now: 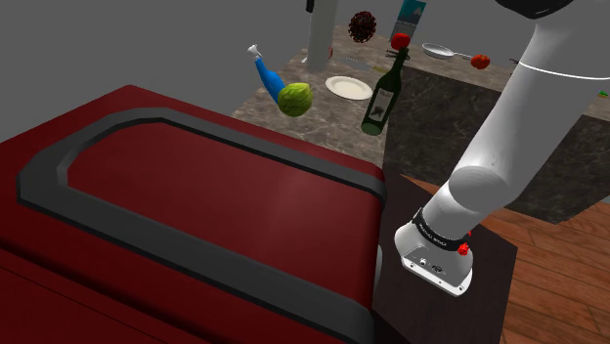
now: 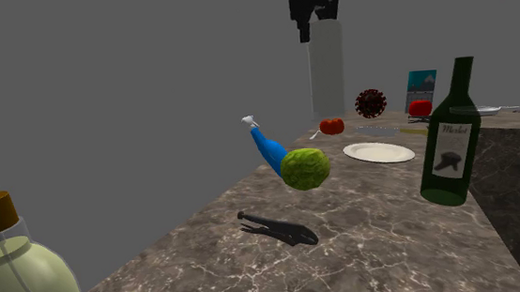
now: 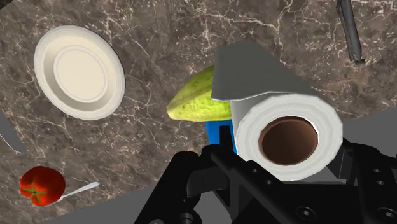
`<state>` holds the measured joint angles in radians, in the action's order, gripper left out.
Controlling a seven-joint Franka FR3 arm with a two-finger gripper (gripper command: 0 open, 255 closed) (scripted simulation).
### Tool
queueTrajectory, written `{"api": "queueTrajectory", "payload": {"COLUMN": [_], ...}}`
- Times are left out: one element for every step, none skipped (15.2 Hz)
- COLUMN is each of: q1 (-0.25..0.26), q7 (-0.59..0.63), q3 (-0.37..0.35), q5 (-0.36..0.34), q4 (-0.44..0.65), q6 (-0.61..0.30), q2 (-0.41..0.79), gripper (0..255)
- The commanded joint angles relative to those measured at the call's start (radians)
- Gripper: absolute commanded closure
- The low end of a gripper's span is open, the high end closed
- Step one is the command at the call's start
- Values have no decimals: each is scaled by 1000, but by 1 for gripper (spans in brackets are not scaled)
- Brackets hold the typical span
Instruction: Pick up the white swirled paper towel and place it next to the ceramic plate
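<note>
Paper towel roll [image 3: 289, 137] is clasped between the fingers of my gripper [image 3: 280, 181], held high, I judge, to clear clutter; white plate [image 3: 78, 71] lies beyond the fingertips.

- Paper towel roll [image 3: 289, 137]: white w/ brown core, standing upright, gripped at top end.
- Plate [image 3: 79, 71]: cream, round, flat on marble desk [image 3: 159, 38], apart from roll.
</note>
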<state>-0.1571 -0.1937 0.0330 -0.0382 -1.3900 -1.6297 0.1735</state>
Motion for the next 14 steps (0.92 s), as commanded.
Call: {"api": "queueTrajectory", "payload": {"q1": [-28, -41, -54, -67, -81, -94, -109, -123, -139, -154, -171, -188, -205, -203], "q7": [-49, -70, -92, -114, -135, -157, -179, -200, -222, -244, -266, -288, -307, -306], "q3": [19, 27, 35, 44, 52, 61, 69, 77, 85, 93, 100, 108, 114, 113], "q5": [6, 9, 13, 16, 20, 24, 28, 33, 38, 44, 50, 57, 64, 61], "q4": [27, 45, 65, 88, 112, 139, 168, 200, 235, 274, 317, 365, 414, 377], "q6": [27, 41, 56, 72, 88, 105, 123, 142, 162, 184, 207, 232, 258, 236], "q2": [-2, 2, 6, 12, 20, 29, 40, 52, 67, 84, 103, 126, 149, 135], "gripper": [255, 255, 255, 255, 255, 255, 255, 255, 255, 255, 255, 255, 255, 255]}}
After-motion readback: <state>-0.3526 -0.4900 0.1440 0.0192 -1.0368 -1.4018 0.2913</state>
